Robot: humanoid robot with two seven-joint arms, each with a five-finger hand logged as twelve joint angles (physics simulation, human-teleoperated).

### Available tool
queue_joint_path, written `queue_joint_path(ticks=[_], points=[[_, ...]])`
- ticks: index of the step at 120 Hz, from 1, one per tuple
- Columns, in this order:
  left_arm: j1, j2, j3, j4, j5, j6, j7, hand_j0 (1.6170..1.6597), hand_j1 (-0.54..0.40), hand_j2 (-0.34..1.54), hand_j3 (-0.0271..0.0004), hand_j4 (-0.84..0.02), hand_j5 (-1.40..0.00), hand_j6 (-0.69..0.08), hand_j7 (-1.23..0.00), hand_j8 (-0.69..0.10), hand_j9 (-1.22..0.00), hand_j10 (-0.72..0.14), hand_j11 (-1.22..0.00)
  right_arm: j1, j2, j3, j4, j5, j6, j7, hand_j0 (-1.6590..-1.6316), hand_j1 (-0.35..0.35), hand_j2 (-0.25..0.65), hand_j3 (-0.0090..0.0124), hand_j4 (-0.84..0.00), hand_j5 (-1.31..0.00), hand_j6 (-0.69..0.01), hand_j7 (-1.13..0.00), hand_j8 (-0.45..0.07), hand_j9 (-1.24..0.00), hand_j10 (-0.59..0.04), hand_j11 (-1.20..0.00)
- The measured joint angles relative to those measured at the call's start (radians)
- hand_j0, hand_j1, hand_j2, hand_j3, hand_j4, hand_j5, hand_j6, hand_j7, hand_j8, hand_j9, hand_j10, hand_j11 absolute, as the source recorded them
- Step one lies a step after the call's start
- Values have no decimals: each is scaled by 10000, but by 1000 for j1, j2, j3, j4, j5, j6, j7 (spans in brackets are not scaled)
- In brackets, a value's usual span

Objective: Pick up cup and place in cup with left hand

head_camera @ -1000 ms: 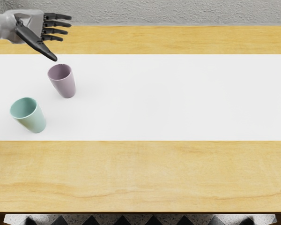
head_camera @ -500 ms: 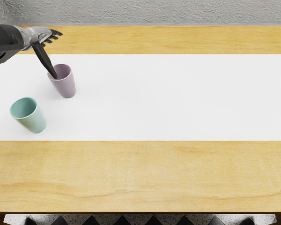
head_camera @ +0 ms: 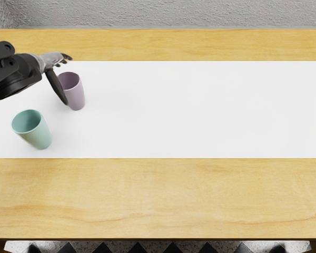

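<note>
The left arm (head_camera: 17, 74) is wearing a near-black casing with a soft sheen, its outline swelling into rounded, drum-like housings. Small round details (head_camera: 8, 47) are marking the dark shell near the picture's left edge. The left hand (head_camera: 50, 59) is showing a pale silvery grey back, while its slim fingers (head_camera: 67, 57) are looking dark and its thumb (head_camera: 56, 86) is showing long, smooth and black, narrowing towards the tip

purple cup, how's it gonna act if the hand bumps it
The purple cup looks smooth and thin-walled, so probably light and stiff. Standing upright and narrowing toward its base, it might tip if pushed near the rim; on its side it could roll.
</note>
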Motion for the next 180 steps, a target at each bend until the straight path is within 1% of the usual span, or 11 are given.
queue_joint_path(ticks=[41,57,91,98,104,121,131,147,165,174,180], points=[[0,-12,19,-1,6,32,0,16581,490,543,0,-2510,-3236,-2518,-3236,-2514,-3236,-2502,-3236,0,0,0,0,0,0,0,-16581,-3289,-33,0,-172,-219,-173,-218,-172,-219,-170,-219],[0,-12,32,-2,8,31,1,16582,-1515,1851,0,-3000,-3980,-3006,-3981,-3002,-3984,-2989,-3988,0,0,0,0,0,0,0,-16581,-3289,-33,0,-172,-219,-173,-218,-172,-219,-171,-219],[0,-15,37,-5,6,24,3,16580,-1215,1089,0,-3826,-4698,-3569,-4821,-3755,-4818,-3748,-4815,0,0,0,0,0,0,0,-16581,-3290,-33,0,-172,-219,-174,-218,-172,-219,-171,-219],[0,-13,38,-6,4,21,5,16578,-1320,1085,0,-4059,-4973,-3355,-5114,-3975,-5111,-3969,-5109,0,0,0,0,0,0,0,-16581,-3290,-33,0,-172,-219,-174,-218,-172,-219,-171,-219],[-1,-9,38,-7,2,19,6,16573,-1445,1058,0,-3918,-5347,-3133,-5464,-3796,-5458,-4180,-5456,0,0,0,0,0,0,0,-16581,-3290,-33,0,-172,-219,-173,-218,-172,-219,-171,-219],[-3,-2,39,-12,-4,14,7,16540,-2696,2589,0,-2556,-6473,-1829,-6454,-2587,-6514,-4579,-6524,0,0,0,0,0,0,0,-16581,-3289,-33,0,-171,-219,-173,-218,-171,-219,-170,-219],[-15,15,32,-23,-8,14,7,16520,-2791,2570,0,-2139,-6861,-1466,-6751,-2247,-6852,-4712,-6866,0,0,0,0,0,0,0,-16581,-3289,-33,0,-171,-219,-172,-218,-171,-219,-169,-219],[-46,87,11,-86,-11,15,7,16518,-2360,1872,0,-2357,-7101,-1663,-7004,-2472,-7080,-4926,-7095,0,0,0,0,0,0,0,-16581,-3289,-33,0,-171,-219,-173,-218,-171,-219,-170,-219],[-85,228,-41,-229,-11,15,9,16526,-1979,1809,0,-2600,-7306,-1938,-7160,-2946,-7169,-5073,-7180,0,0,0,0,0,0,0,-16581,-3290,-33,0,-172,-219,-174,-218,-172,-219,-171,-219],[-107,312,-59,-319,-10,16,10,16531,-2315,2429,0,-2487,-7352,-1785,-7271,-2738,-7212,-5117,-7224,0,0,0,0,0,0,0,-16581,-3290,-33,0,-172,-219,-174,-218,-173,-219,-171,-219],[-109,345,-68,-376,-7,17,11,16527,-2243,2169,0,-2482,-7312,-1758,-7270,-2664,-7242,-5151,-7247,0,0,0,0,0,0,0,-16581,-3289,-33,0,-171,-219,-173,-218,-171,-219,-170,-219]])
